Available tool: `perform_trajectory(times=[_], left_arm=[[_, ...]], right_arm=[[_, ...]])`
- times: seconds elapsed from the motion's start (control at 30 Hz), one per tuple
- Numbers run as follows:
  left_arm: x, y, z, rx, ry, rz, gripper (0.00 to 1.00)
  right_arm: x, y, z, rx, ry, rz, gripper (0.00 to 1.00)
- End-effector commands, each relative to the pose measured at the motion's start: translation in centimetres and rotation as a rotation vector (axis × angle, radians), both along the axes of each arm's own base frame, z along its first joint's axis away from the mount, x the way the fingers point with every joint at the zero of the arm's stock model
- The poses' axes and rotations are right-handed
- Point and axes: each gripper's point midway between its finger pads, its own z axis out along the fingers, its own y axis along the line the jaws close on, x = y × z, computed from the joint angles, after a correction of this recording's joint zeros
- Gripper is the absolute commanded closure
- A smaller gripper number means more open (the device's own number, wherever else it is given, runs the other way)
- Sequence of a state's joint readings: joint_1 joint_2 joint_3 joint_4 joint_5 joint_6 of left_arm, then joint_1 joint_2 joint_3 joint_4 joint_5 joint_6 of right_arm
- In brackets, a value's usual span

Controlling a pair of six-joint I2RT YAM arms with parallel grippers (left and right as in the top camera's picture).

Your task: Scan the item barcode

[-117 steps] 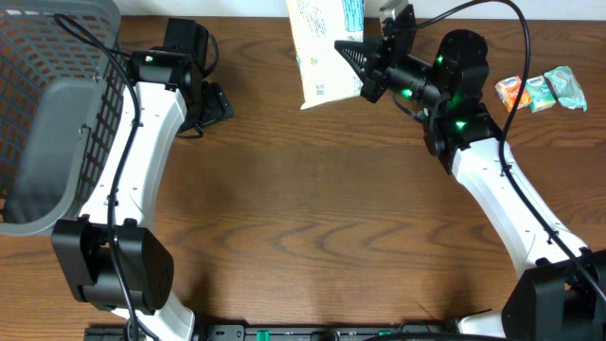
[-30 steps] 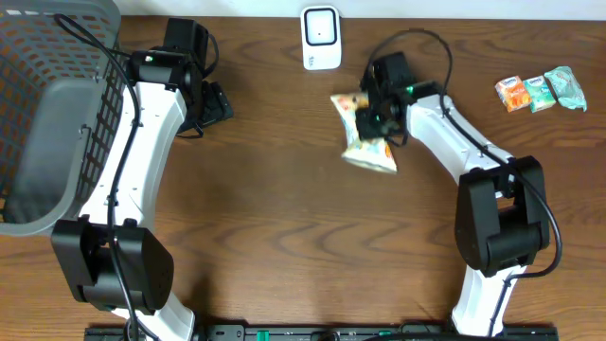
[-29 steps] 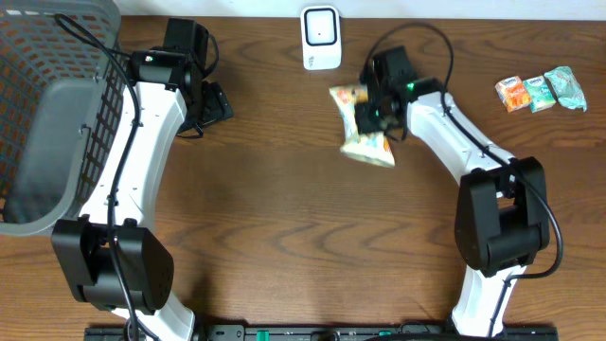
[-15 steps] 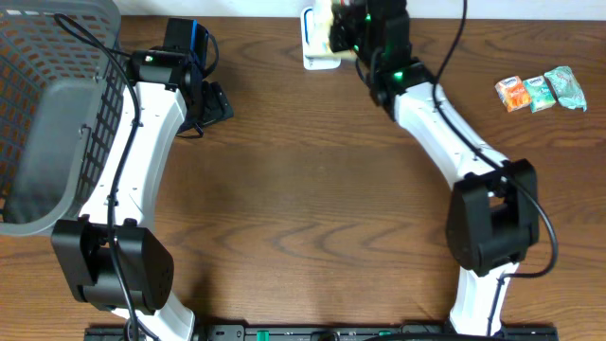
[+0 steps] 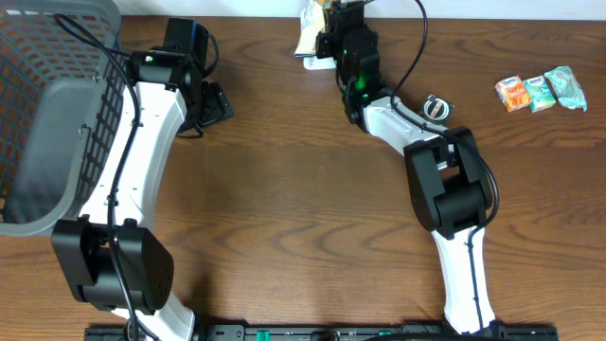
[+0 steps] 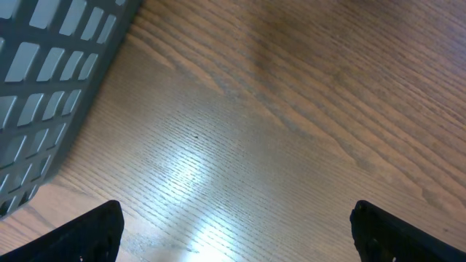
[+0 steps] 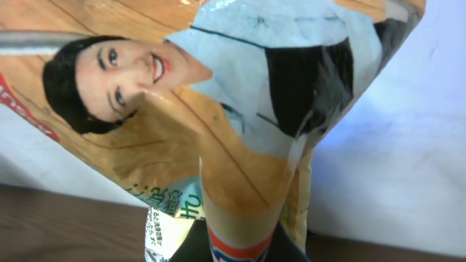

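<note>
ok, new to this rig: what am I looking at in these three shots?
Two white-and-black robot arms at a brown wooden table. The wide picture looks straight down from above; the other two come from cameras on each wrist. The left arm sits beside a grey plastic mesh basket, its jaws wide open over bare wood. The right arm reaches to the far edge, jaws shut on a yellow-and-white printed snack bag; its wrist camera is filled by that bag's picture of a smiling woman. Three small colourful packets lie far right.
</note>
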State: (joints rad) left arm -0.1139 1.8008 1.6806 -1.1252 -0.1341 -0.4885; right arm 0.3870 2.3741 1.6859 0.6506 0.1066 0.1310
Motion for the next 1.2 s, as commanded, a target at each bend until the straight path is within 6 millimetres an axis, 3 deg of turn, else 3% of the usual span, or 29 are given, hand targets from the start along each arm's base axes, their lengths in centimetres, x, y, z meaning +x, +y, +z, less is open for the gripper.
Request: perform_trajectory(times=[0.0,0.17,0.33,0.43,0.57,0.63,0.73,0.77,0.83,0.87,0.9,0.97,1.07,1.17], left_arm=[[0.0,0.3,0.3,0.016,-0.003,-0.01,0.02],[0.0,0.3,0.3,0.016,-0.003,-0.01,0.02],[0.0,0.3,0.3,0.016,-0.003,-0.01,0.02],[0.0,0.3,0.3,0.016,-0.003,-0.01,0.02],[0.0,0.3,0.3,0.016,-0.003,-0.01,0.02],[0.0,0.3,0.3,0.016,-0.003,-0.01,0.02],[0.0,0.3,0.3,0.016,-0.003,-0.01,0.02],[0.0,0.3,0.3,0.016,-0.003,-0.01,0.02],[0.0,0.3,0.3,0.016,-0.003,-0.01,0.02],[0.0,0.3,0.3,0.016,-0.003,-0.01,0.02],[0.0,0.3,0.3,0.016,-0.003,-0.01,0.02],[0.0,0.3,0.3,0.016,-0.003,-0.01,0.02],[0.0,0.3,0.3,0.016,-0.003,-0.01,0.02],[0.0,0.3,0.3,0.016,-0.003,-0.01,0.02]], right_arm=[[0.4,-1.2,2.3,-0.037,-0.053,-0.035,0.99],[0.6,-2.0,2.1,-0.041,-0.045,-0.05,0.99],[0.8,-5.2,5.6,-0.022,-0.091,-0.16,0.99],[0.7,-8.6,8.0,-0.038,-0.082,-0.254,0.99],[0.1,-14.7,10.0,-0.145,0.004,-0.357,0.99],[-0.7,-18.8,10.1,-0.231,0.079,-0.409,0.99],[-2.1,-24.9,9.4,-0.351,0.195,-0.515,0.99],[-3.1,-28.4,8.6,-0.416,0.267,-0.577,0.99],[-4.7,-32.8,7.1,-0.503,0.371,-0.654,0.99],[-6.3,-36.5,5.2,-0.587,0.486,-0.69,0.82],[-7.1,-38.1,4.0,-0.611,0.546,-0.694,0.51],[-8.6,-40.5,2.2,-0.613,0.635,-0.702,0.01],[-10.7,-43.3,-0.1,-0.614,0.751,-0.717,0.01],[-11.5,-43.6,-1.5,-0.562,0.803,-0.682,0.01]])
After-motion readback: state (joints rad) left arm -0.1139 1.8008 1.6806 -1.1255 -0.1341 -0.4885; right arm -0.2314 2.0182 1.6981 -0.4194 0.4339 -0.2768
